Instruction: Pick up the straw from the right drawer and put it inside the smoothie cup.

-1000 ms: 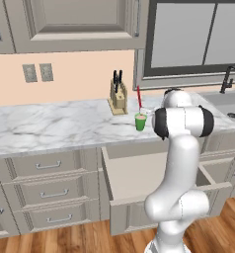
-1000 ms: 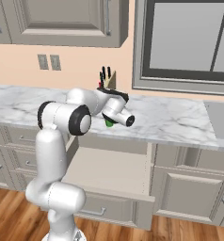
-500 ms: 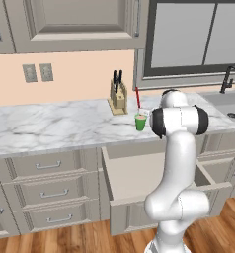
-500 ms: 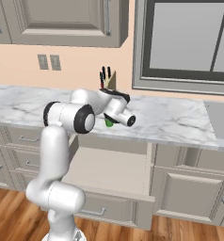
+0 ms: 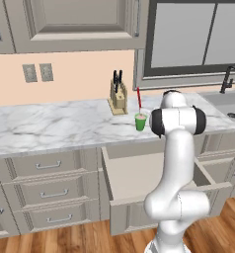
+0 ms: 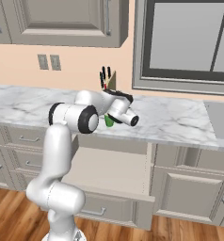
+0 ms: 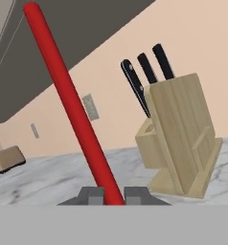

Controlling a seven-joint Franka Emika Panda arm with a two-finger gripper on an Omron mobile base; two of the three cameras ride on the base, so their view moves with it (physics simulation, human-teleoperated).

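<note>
Countertop (image 5: 55, 126) of grey-veined marble runs the width of my left base view, and below it the right drawer (image 5: 139, 180) stands pulled out, its plain beige inside bare as far as I can see past the arm. The right base view shows the same drawer (image 6: 114, 172) open under the counter edge. On the counter near the wall stands the wooden knife block (image 5: 119, 99) with dark handles sticking up; through the hand view it sits to the right of the fingers, its three black handles slanting up (image 7: 178, 136). Just beside the block, nearer the sink, stands the smoothie cup (image 5: 140, 121), small and green. In the right base view only a sliver of its green (image 6: 108, 121) shows behind the wrist. The straw (image 5: 138, 101) rises red out of the cup's mouth, roughly upright. In the hand view the gripper (image 7: 114, 196) is clenched on the straw (image 7: 70, 103), which runs up between the two dark tips and leans toward the upper left of that view.
</note>
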